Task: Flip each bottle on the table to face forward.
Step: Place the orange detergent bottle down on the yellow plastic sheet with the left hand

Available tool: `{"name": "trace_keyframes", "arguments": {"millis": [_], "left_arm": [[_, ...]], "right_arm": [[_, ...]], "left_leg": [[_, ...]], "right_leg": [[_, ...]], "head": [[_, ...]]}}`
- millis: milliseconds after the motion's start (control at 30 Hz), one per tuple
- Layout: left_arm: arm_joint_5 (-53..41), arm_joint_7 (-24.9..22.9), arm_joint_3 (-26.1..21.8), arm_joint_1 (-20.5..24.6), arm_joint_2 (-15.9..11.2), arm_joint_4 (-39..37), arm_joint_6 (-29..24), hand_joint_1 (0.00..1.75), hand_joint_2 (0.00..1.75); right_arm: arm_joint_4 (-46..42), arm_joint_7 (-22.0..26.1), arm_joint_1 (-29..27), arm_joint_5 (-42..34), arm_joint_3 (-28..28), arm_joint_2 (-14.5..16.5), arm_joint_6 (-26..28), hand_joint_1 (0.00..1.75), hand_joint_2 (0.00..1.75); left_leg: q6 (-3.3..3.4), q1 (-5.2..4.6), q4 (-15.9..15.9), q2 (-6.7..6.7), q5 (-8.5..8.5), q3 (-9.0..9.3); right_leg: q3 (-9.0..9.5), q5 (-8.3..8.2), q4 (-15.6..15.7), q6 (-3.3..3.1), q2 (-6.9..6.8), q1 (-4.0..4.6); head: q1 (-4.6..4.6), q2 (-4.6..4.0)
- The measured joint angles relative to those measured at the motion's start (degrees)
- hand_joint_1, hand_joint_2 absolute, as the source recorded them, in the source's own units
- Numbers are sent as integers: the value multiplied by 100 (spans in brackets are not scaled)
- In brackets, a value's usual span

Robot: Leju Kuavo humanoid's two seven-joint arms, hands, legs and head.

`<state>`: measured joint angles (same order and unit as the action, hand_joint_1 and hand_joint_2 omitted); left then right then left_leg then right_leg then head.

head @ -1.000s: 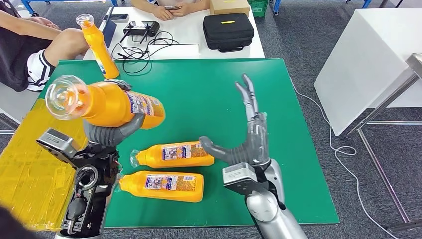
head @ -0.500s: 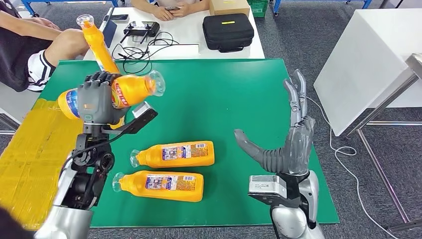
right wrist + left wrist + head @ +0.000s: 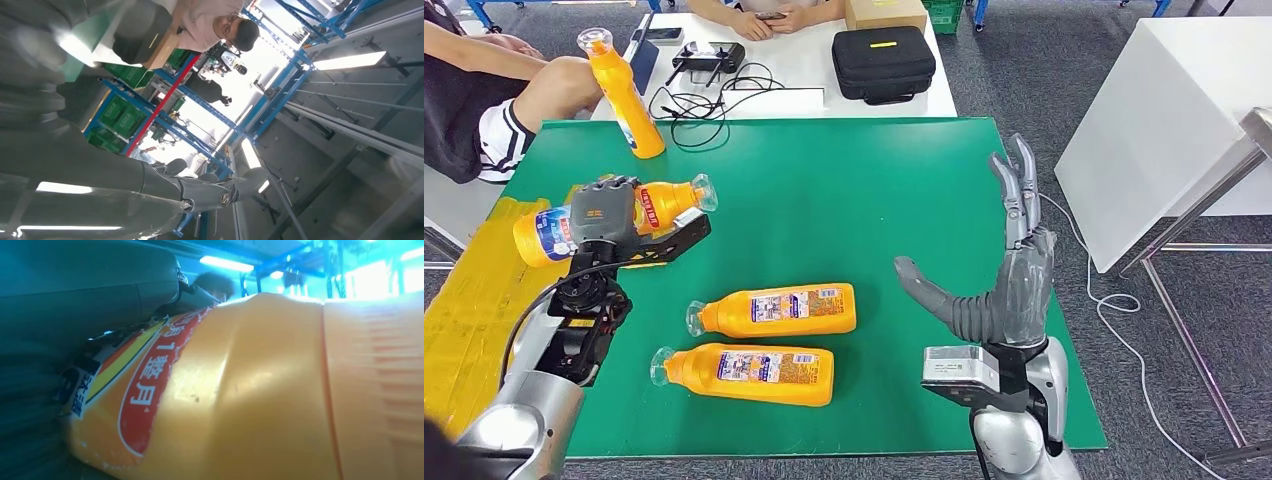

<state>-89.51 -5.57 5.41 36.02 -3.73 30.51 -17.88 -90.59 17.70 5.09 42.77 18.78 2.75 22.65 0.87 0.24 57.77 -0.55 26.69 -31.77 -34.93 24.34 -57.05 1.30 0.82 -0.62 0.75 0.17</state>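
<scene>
Left hand (image 3: pixel 604 222) gripping bottle (image 3: pixel 669 200) sideways, lowered toward tabletop (image 3: pixel 864 200) since before; right hand (image 3: pixel 1004 280) upright, fingers (image 3: pixel 1014 190) spread, empty.

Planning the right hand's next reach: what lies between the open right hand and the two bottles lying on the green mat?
In the head view, only bare green mat separates the right hand from the two lying bottles.
</scene>
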Motion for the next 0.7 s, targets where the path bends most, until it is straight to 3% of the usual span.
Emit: {"name": "trace_keyframes", "arguments": {"millis": [400,433,533,567,633,700], "left_arm": [[494,-64,-978,17,-409,-822,699,170,175],[484,-89,-1021,8,-410,-865,739,154,175],[464,-170,-1136,-28,-416,-974,799,71,175],[478,-156,-1179,-50,-420,-1000,795,57,175],[533,-70,-1272,-108,-424,-1041,768,48,175],[594,56,-1359,-176,-424,-1071,736,22,175]], "right_arm": [[119,-265,-3,477,6,0,-664,0,175],[139,-291,-2,554,14,0,-734,0,175],[210,-334,10,719,62,0,-896,0,175],[239,-340,16,753,86,0,-931,0,175],[305,-349,33,798,128,-1,-975,0,175],[381,-356,56,820,157,-5,-1005,0,175]], "left_leg": [[0,3,-1,2,0,1],[0,3,-1,2,0,0],[0,2,-1,3,0,0],[0,2,-1,3,0,0],[0,0,-1,2,0,0],[0,0,-1,2,0,0]], "right_leg": [[-1,0,0,-1,10,2],[-1,0,-1,-1,10,2],[0,0,-1,0,10,1],[-1,0,0,0,10,0],[-1,0,0,0,10,0],[-1,0,0,0,10,0]], "head": [[0,0],[-1,0],[-1,0],[-1,0],[-1,-1],[0,-1]]}}
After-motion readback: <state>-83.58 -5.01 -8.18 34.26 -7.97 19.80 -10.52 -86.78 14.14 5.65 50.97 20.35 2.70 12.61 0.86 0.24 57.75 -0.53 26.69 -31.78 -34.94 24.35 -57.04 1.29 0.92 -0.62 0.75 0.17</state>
